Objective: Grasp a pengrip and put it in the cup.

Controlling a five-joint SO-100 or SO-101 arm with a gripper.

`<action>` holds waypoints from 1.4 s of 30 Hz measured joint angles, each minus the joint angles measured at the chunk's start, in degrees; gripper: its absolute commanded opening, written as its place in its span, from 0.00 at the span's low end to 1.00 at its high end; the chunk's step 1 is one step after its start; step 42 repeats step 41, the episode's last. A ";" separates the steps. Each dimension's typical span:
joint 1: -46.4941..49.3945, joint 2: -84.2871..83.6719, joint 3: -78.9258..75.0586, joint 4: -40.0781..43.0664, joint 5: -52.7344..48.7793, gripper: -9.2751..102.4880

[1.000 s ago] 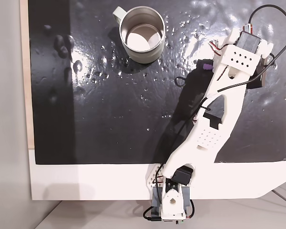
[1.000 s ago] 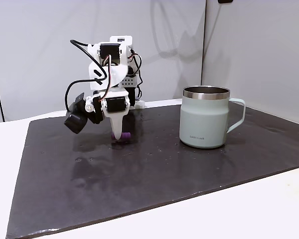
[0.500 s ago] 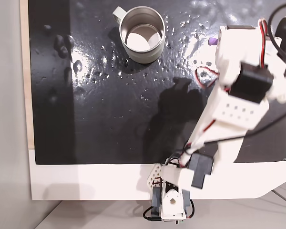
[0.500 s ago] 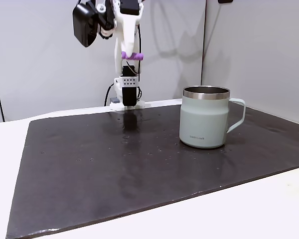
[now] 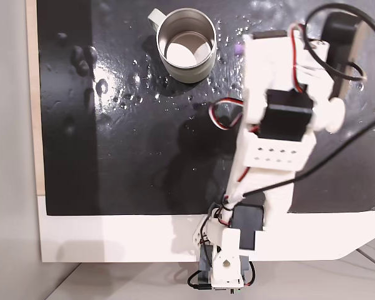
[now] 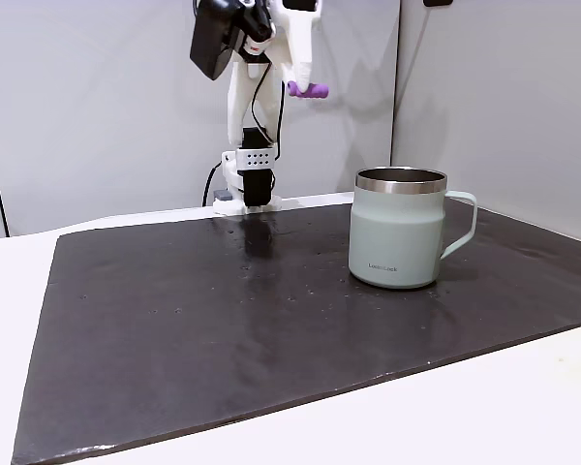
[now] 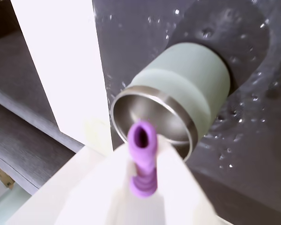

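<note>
My gripper (image 6: 301, 85) is raised high above the black mat, shut on the purple ribbed pengrip (image 6: 310, 90), which sticks out sideways from between the white fingers. From the wrist, the pengrip (image 7: 142, 157) points end-on toward the open mouth of the cup (image 7: 178, 93) below. The cup (image 6: 400, 229) is a pale grey-green mug with a steel rim, standing upright at the right of the mat. From above, the cup (image 5: 186, 44) sits at the top middle, and a bit of the pengrip (image 5: 239, 48) peeks out beside the arm, to the cup's right.
A black mat (image 6: 271, 320) speckled with water drops covers the white table. The arm's base (image 5: 225, 265) is clamped at the near edge in the top-down fixed view. Loose cables (image 5: 222, 115) loop off the arm. Grey walls stand behind.
The gripper took the pengrip off the mat, lifted it high, and has swung toward the cup. The cup has not moved.
</note>
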 measured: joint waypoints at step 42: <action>-16.70 -12.04 -11.51 0.00 10.99 0.36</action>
